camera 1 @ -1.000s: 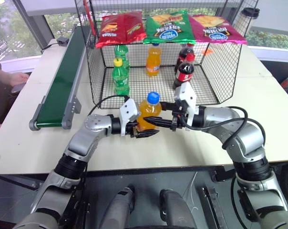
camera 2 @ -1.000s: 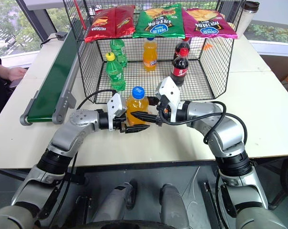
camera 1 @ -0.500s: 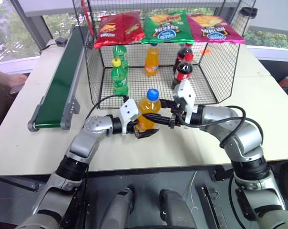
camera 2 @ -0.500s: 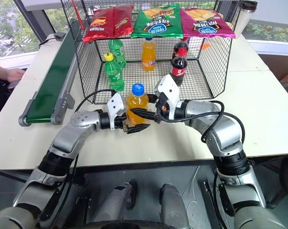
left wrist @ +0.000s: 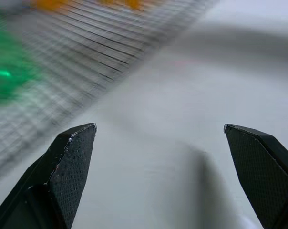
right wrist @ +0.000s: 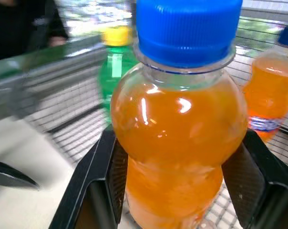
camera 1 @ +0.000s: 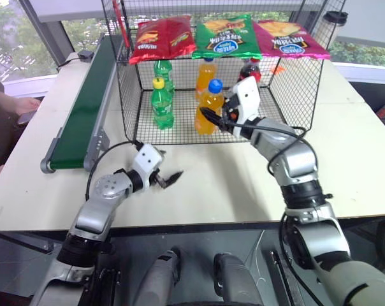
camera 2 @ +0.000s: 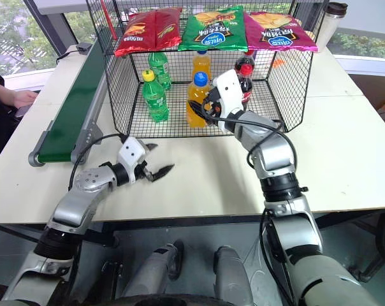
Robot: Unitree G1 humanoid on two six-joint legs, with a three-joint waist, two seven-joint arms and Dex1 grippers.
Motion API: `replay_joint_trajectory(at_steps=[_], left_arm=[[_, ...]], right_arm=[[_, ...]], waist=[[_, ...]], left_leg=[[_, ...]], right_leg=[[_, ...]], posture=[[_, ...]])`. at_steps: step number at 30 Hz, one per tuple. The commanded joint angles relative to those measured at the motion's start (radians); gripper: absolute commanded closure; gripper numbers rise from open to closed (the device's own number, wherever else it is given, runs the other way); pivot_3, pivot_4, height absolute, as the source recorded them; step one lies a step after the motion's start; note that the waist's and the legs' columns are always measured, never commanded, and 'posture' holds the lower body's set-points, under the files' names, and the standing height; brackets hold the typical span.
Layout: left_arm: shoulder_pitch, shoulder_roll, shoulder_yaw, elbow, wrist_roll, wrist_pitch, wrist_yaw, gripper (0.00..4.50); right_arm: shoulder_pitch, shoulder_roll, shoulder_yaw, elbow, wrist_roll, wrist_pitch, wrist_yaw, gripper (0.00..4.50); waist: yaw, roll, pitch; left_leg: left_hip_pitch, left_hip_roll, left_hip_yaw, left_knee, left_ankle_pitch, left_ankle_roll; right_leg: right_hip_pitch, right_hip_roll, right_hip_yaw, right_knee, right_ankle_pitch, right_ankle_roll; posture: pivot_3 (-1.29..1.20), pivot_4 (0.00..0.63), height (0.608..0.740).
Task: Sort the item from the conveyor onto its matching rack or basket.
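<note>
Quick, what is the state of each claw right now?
Left claw: open, holding nothing, above the table.
Right claw: closed on the orange soda bottle, at the basket front.

Only legible print sits on green snack bag (camera 1: 226, 36), middle of 3 bags atop wire basket (camera 1: 298, 89), beyond right gripper (camera 1: 213, 118) fingertips: blue oval logo w/ white lettering, too small to read for sure. Red bag (camera 1: 161, 38) & pink bag (camera 1: 288, 37) either side carry lettering, unreadable. Blue-white label band on far orange bottle (right wrist: 268, 107), past right fingers (right wrist: 241, 179): blurred, no words made out. Held orange bottle (right wrist: 178, 138): no label text visible.
</note>
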Motion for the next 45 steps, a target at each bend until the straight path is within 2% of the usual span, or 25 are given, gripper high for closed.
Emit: replay_joint_trajectory(at_steps=[1, 11, 26, 30, 31, 45], left_arm=[[-0.002, -0.081, 0.045, -0.071, 0.008, 0.023, 0.134, 0.03], [0.011, -0.131, 0.043, -0.104, 0.006, 0.069, 0.201, 0.03], [0.016, -0.149, 0.025, -0.113, 0.009, 0.078, 0.207, 0.03], [0.016, -0.149, 0.024, -0.112, 0.009, 0.075, 0.206, 0.00], [0.016, -0.149, 0.023, -0.113, 0.010, 0.075, 0.206, 0.00], [0.013, -0.152, 0.024, -0.108, 0.007, 0.069, 0.205, 0.00]], right_arm=[[-0.087, 0.022, -0.032, 0.084, -0.034, -0.116, -0.027, 2.32], [-0.175, 0.067, -0.043, 0.312, -0.077, -0.265, -0.033, 2.32], [-0.236, 0.093, -0.063, 0.476, -0.094, -0.363, -0.031, 2.32], [-0.240, 0.092, -0.064, 0.504, -0.101, -0.382, -0.025, 0.32], [-0.239, 0.092, -0.064, 0.510, -0.103, -0.386, -0.024, 0.06], [-0.233, 0.078, -0.067, 0.453, -0.104, -0.363, -0.003, 0.06]], waist=[[-0.004, 0.000, 0.000], [-0.011, 0.000, 0.000], [-0.010, 0.000, 0.000], [-0.010, 0.000, 0.000], [-0.010, 0.000, 0.000], [-0.010, 0.000, 0.000]], left_leg=[[0.000, 0.000, 0.000, 0.000, 0.000, 0.000], [0.001, 0.001, 0.000, -0.001, 0.002, 0.002], [0.001, 0.001, 0.000, 0.000, 0.002, 0.001], [0.001, 0.001, 0.000, 0.000, 0.002, 0.001], [0.001, 0.001, 0.000, 0.000, 0.002, 0.001], [0.002, 0.001, 0.000, 0.000, 0.002, 0.001]], right_leg=[[0.000, 0.000, 0.000, 0.000, 0.000, 0.000], [-0.001, 0.002, 0.000, 0.002, 0.001, 0.001], [-0.001, 0.002, 0.000, 0.002, 0.001, 0.001], [-0.001, 0.002, 0.000, 0.002, 0.001, 0.001], [-0.001, 0.002, 0.000, 0.002, 0.001, 0.001], [0.000, 0.002, 0.001, 0.002, 0.001, 0.001]], posture=[[0.00, 0.150, 0.738], [0.00, 0.150, 0.738], [0.00, 0.150, 0.738], [0.00, 0.150, 0.738], [0.00, 0.150, 0.738], [0.00, 0.150, 0.738]])
